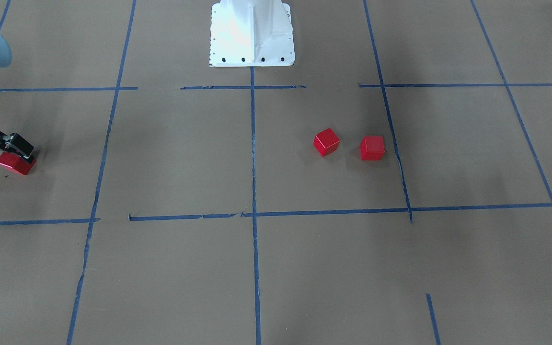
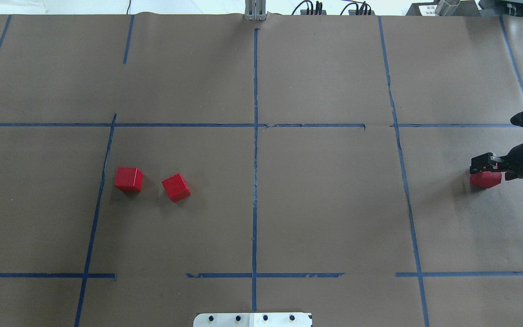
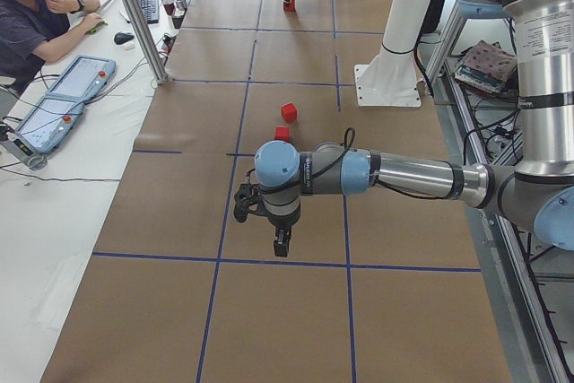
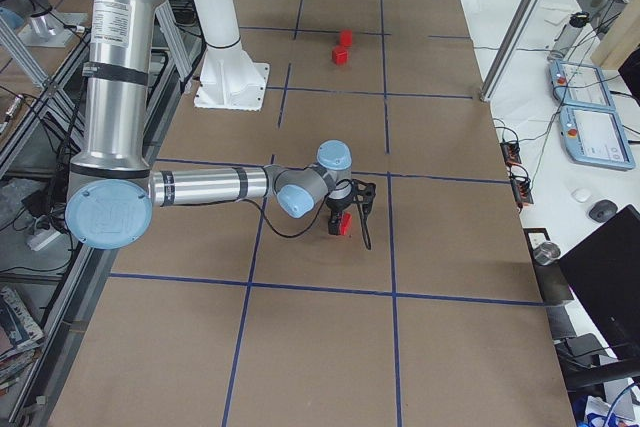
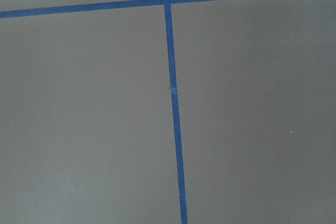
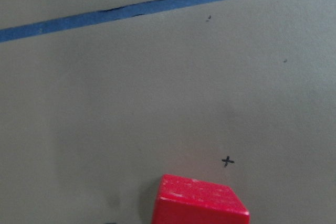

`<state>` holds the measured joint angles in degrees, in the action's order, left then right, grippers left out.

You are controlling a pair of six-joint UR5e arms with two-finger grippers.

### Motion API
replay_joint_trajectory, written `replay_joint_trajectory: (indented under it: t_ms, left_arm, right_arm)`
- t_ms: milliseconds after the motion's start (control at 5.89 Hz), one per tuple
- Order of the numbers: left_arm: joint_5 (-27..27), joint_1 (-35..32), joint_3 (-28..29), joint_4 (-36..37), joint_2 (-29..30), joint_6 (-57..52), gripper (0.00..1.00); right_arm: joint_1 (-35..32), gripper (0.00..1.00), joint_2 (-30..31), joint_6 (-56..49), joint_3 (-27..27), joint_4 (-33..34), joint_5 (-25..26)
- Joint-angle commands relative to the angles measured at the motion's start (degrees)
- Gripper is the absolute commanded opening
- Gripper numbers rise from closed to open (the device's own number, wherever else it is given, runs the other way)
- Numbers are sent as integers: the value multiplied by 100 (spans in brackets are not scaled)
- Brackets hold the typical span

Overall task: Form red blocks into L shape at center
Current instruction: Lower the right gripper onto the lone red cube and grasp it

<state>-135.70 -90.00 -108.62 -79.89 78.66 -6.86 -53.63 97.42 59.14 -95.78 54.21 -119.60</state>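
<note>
Brown paper table, blue tape grid. One small bright red cube and a second red cube sit near each other, not touching, left of centre. Far right, the black right gripper has its jaws open over the third red cube. The left gripper hangs over the paper; whether its jaws are parted, I cannot tell.

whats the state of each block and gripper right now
right gripper: open over third block, at the far right
third block: on paper, under right gripper
square block: loose on paper, left side
turned block: loose, beside square block, apart
left gripper: over bare paper, open or shut cannot tell
</note>
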Motion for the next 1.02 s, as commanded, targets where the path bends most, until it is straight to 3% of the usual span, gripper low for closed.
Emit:
replay_joint_trajectory:
  t_ms: [0,340,510,680,850]
  left_arm:
    - [0,0,-1,-1,0,0,100]
    - [0,0,-1,-1,0,0,100]
    - [0,0,8,-1,-9,0,100]
    - [0,0,17,-1,0,0,100]
    - [0,0,17,-1,0,0,100]
  right_arm:
    - [54,71,-3,-16,7,28,68]
    - [90,41,-12,-34,-272,46,-1]
    - [133,34,-21,-43,-770,437,-185]
    - [238,33,-395,-43,-1384,1337,-187]
    - [552,32,-1260,-25,-1538,2243,-47]
